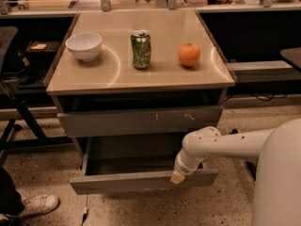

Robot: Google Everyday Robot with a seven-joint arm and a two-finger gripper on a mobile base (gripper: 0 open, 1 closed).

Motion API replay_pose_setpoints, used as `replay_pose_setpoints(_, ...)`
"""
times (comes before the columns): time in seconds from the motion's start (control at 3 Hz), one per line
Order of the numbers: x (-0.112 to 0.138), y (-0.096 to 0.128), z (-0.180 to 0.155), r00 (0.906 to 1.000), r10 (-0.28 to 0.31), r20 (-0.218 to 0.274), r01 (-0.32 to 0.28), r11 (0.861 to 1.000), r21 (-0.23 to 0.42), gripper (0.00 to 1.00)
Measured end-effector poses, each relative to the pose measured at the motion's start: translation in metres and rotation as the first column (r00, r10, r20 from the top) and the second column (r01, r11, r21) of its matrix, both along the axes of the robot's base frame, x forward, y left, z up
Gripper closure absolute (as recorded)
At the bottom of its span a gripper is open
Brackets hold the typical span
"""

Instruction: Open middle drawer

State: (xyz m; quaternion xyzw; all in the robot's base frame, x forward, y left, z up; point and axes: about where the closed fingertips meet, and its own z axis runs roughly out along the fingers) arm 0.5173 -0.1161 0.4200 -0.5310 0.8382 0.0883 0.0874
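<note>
The middle drawer [122,182] is a wide, shallow grey drawer with a plain front. It stands pulled out from the cabinet, and its bare grey inside [131,165] shows. My gripper [178,176] is at the top edge of the drawer's front, right of its middle, on the end of my white arm [221,145] that reaches in from the right. Above it is the taller grey front with pale scratch marks [141,120], which is closed.
On the cabinet top [141,79] stand a white bowl [84,46], a green can [141,49] and an orange [189,54]. A person's white shoe [35,205] is on the floor at the lower left. A black frame [21,112] stands to the left. My white body [280,182] fills the lower right.
</note>
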Motion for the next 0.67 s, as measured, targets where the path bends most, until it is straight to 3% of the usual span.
replay_pose_setpoints(0.33,-0.0162,-0.0026,0.0014,0.9993,-0.029,-0.021,0.029,1.0,-0.012,1.0)
replay_pose_setpoints(0.67,-0.0157,-0.0017,0.0005,0.9993,-0.027,-0.025,0.026,1.0,-0.009,1.0)
